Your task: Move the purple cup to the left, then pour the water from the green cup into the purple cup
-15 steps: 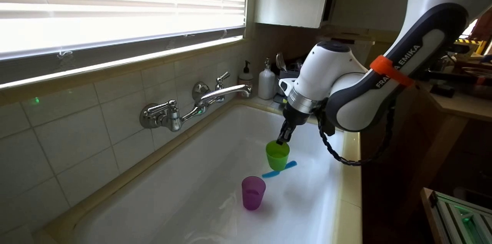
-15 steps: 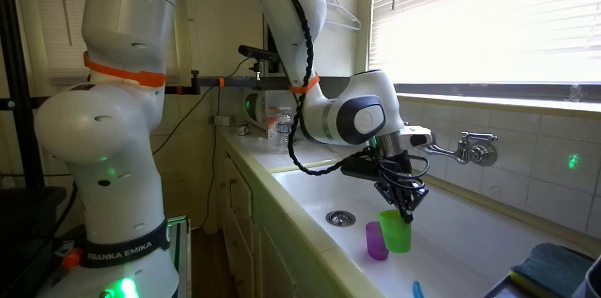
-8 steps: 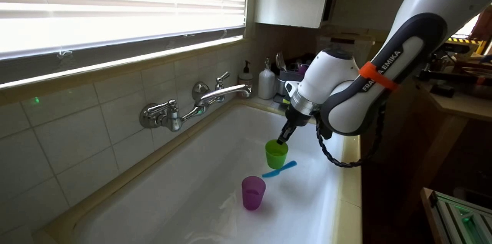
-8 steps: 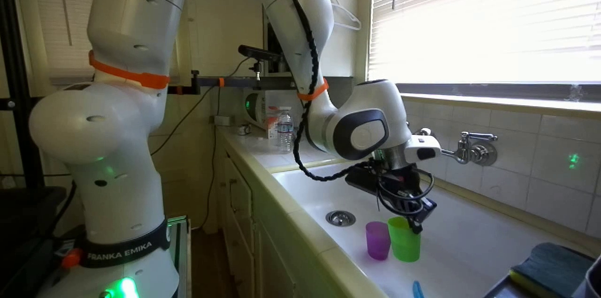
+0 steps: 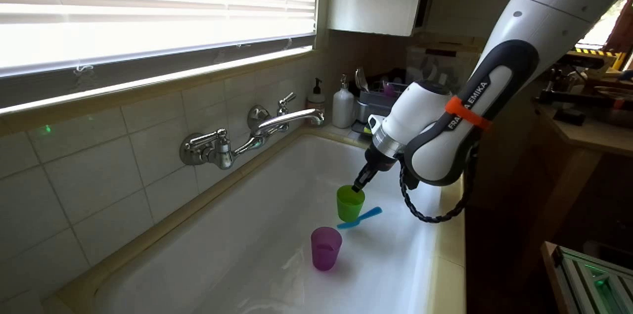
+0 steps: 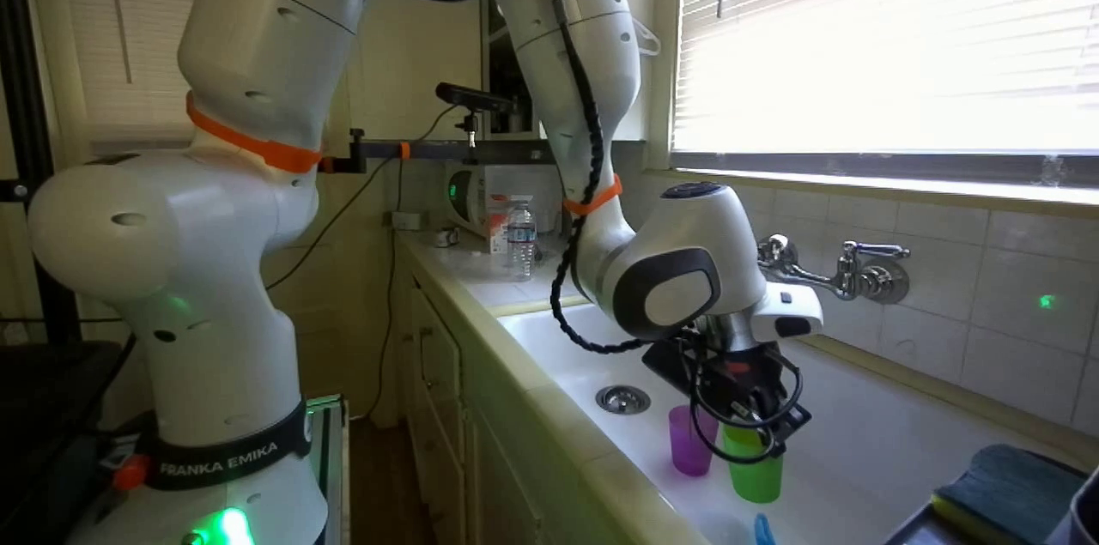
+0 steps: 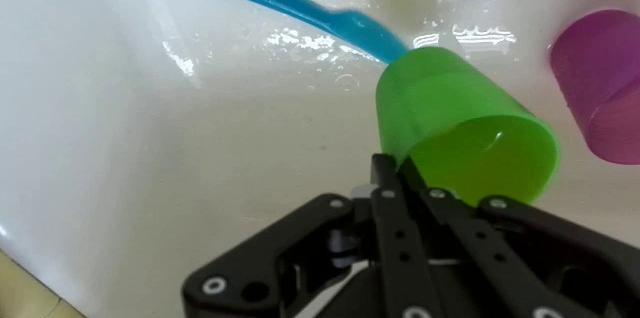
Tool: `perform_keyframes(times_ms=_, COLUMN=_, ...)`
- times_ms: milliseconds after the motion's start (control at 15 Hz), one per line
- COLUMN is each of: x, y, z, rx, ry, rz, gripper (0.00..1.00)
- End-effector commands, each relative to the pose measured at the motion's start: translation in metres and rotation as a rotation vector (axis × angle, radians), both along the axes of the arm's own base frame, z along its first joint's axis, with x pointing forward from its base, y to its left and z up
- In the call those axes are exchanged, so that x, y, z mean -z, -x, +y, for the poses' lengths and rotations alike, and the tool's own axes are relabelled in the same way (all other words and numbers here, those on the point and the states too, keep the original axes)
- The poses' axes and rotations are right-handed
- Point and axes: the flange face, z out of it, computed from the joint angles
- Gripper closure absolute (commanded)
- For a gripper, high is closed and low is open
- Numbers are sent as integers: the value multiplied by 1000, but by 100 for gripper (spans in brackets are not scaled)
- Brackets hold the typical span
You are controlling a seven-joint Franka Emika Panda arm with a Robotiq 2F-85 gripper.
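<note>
Near the purple cup [image 5: 326, 249], not touching it: green cup [image 5: 350, 206] | your gripper [image 7: 397, 160] pinches its wall at the rim | probably light, springy plastic, slick when wet; you'd best hold that rim firmly, since it could pivot when tipped.

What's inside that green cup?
The wrist view into the green cup shows inner wall and a glint. The gripper hides part of the inside; I can't tell if there's water.

Bright blinds [image 5: 158, 12] above tiled wall [image 5: 148, 156]
</note>
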Motion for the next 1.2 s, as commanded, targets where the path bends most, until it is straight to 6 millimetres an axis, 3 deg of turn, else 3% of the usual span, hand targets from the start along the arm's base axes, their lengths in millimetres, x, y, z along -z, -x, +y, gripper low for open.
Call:
perform_keyframes(times_ms=0, x=14, y=-11, z=-13, rx=48, ry=-43, rz=-29, gripper=99)
perform_keyframes(times_ms=400, x=32, y=-21, z=-27, rx=88, ry=-92, rz=-21, gripper=99)
perform_keyframes(times_ms=1133, x=53, y=-28, z=-34, rx=109, ry=-141, rz=-5, gripper=99)
